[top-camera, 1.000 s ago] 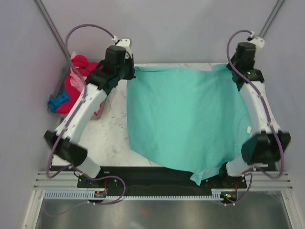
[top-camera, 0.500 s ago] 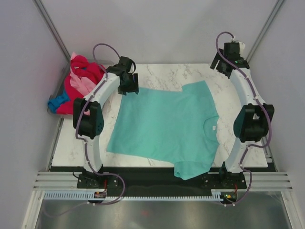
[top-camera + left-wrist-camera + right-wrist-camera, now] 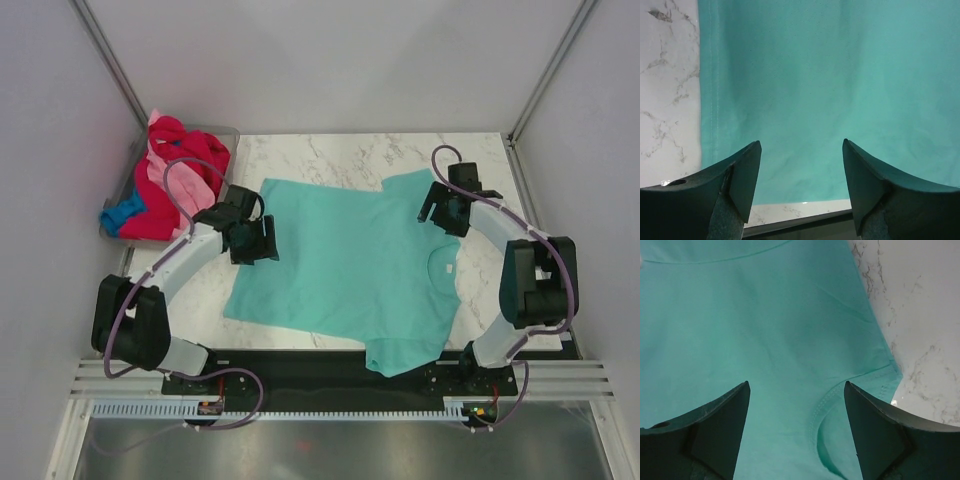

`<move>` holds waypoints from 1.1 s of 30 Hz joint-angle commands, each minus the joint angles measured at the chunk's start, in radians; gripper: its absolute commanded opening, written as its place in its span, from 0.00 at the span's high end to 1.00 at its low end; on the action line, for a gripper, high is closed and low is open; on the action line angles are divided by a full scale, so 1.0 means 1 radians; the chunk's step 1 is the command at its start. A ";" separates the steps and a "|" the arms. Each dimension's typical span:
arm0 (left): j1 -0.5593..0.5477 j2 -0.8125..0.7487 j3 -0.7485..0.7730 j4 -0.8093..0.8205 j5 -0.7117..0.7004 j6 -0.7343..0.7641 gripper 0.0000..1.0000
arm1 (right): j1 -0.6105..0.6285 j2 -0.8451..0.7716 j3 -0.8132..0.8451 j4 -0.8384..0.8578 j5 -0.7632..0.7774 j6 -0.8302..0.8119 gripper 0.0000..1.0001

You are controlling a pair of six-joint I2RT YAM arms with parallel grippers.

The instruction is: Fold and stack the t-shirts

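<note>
The teal t-shirt [image 3: 350, 265] is lying spread flat on the marble desk [image 3: 340, 150], right under both arms. The left end effector [image 3: 801, 150] has its fingers wide apart over the hem edge, holding nothing. The right end effector [image 3: 796, 390] is spread open too, over a sleeve seam. Both look just above the cloth, hard to say though. The red, pink and blue tees [image 3: 160, 185] are heaped well off to the outer side of the left end effector.
</note>
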 commanded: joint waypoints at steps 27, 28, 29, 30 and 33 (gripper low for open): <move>0.055 0.517 0.401 0.204 0.086 -0.159 0.35 | -0.037 0.939 1.183 -0.216 -0.083 -0.072 0.17; 0.049 0.466 0.398 0.183 0.078 -0.152 0.35 | -0.034 0.896 1.168 -0.216 -0.088 -0.086 0.16; 0.047 0.435 0.390 0.175 0.072 -0.146 0.34 | -0.035 0.867 1.153 -0.212 -0.088 -0.094 0.15; 0.047 0.395 0.380 0.169 0.063 -0.130 0.34 | -0.035 0.839 1.136 -0.207 -0.088 -0.101 0.14; 0.046 0.238 0.312 0.127 0.014 -0.105 0.32 | -0.046 0.727 1.124 -0.216 -0.121 -0.105 0.12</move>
